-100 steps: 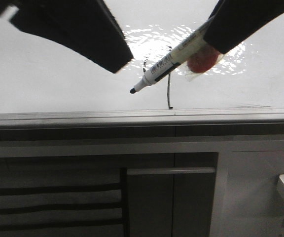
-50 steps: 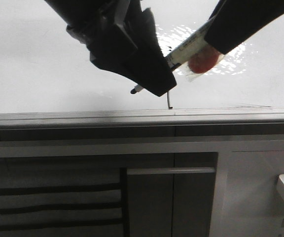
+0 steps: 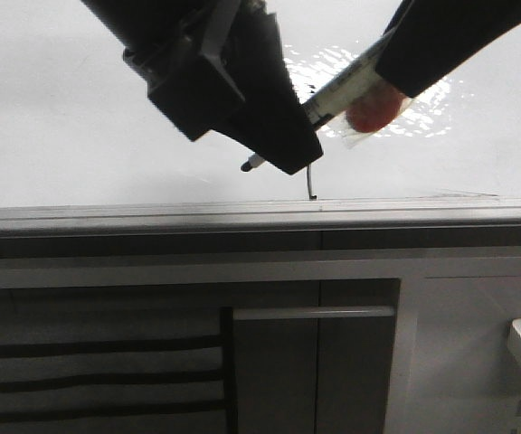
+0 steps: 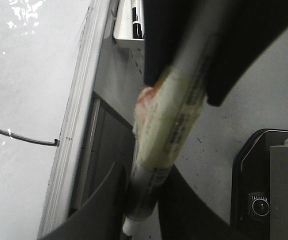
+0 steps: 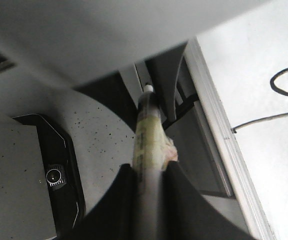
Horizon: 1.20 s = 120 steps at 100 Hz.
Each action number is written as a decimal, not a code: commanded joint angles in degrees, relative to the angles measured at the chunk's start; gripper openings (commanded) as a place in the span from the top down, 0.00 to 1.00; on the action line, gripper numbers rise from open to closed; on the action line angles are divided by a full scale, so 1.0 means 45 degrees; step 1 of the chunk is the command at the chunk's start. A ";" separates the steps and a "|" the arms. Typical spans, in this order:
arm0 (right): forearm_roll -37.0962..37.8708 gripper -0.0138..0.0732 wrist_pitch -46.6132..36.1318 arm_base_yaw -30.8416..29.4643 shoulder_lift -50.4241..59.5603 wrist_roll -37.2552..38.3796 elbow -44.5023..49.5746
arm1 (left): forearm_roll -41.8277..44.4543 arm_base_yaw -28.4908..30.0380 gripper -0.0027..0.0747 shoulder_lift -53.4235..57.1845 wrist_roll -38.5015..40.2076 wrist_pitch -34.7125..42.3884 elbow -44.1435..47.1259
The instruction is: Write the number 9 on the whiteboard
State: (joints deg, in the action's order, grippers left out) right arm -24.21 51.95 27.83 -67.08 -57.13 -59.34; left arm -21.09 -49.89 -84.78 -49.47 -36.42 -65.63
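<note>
- Most of the job judged done: saw the number 9 (image 3: 310, 183) drawn in thin black line on the whiteboard (image 3: 61, 117), with its straight tail ending just above the grey ledge (image 3: 152, 215).
- Made out the small loop above the ledge only in the right wrist view; lost it in the front view behind the left gripper (image 4: 141, 212).
- Found no further stroke missing, as far as could be told from these views.
- Noted the marker (image 3: 346, 86) slanting above the ledge, with its uncapped black tip (image 3: 247, 165) apart from the drawn line, so probably not writing at this moment.
- Saw the right gripper (image 5: 151, 185) clamped on the rear part of the marker, close to an orange lump of tape (image 3: 369, 113).
- Saw the left gripper's fingers standing on both sides of the marker's tip end; could not tell whether pressing on it or only around it.
- Guessed what was left: perhaps to hand over or put away the marker, nothing more on the board itself.
- Looked glossy and smooth, this board, with a rippled bright glare patch above the ledge; expected easy sliding of the tip and easy smearing of fresh ink.
- Below the ledge, dark cabinet fronts (image 3: 315, 362) with a pale horizontal handle.
</note>
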 commanded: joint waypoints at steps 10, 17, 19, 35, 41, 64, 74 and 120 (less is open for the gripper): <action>-0.0499 0.80 -0.0163 0.0008 0.0347 -0.0128 -0.0424 | -0.0441 -0.0015 0.99 0.0335 0.0402 0.0780 -0.0435; -0.0449 0.65 -0.0137 0.0008 0.0347 -0.0128 -0.0424 | -0.0405 -0.0015 0.99 0.0335 0.0402 0.0726 -0.0435; -0.0449 0.61 -0.0135 0.0008 0.0347 -0.0128 -0.0424 | -0.0404 0.0016 0.99 0.0335 0.0402 0.0703 -0.0435; 0.0502 0.41 -0.0019 -0.0047 0.0752 0.1107 -0.0786 | 0.0832 0.0254 0.99 0.0386 0.1501 0.0143 -0.0619; 0.1087 0.41 -0.0045 -0.0192 0.1129 0.2063 -0.0941 | 0.1631 0.0553 0.99 0.0531 0.2660 -0.0178 -0.0698; 0.1850 0.41 -0.0053 -0.1228 0.2527 0.3430 -0.0953 | 0.4992 0.2914 0.99 0.1659 0.8981 -0.1665 -0.0508; 0.1850 0.41 -0.0053 -0.1432 0.2746 0.3462 -0.0892 | 0.5830 0.4048 0.99 0.2354 1.0356 -0.1336 0.0300; 0.1827 0.41 -0.0130 -0.1462 0.2701 0.3604 -0.0845 | 0.4686 0.7817 0.99 0.2622 1.2213 0.2570 0.3343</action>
State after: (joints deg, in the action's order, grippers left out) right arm -15.48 54.31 21.76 -55.41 -41.09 -61.76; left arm 2.48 -15.67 -73.11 4.64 -30.20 -49.38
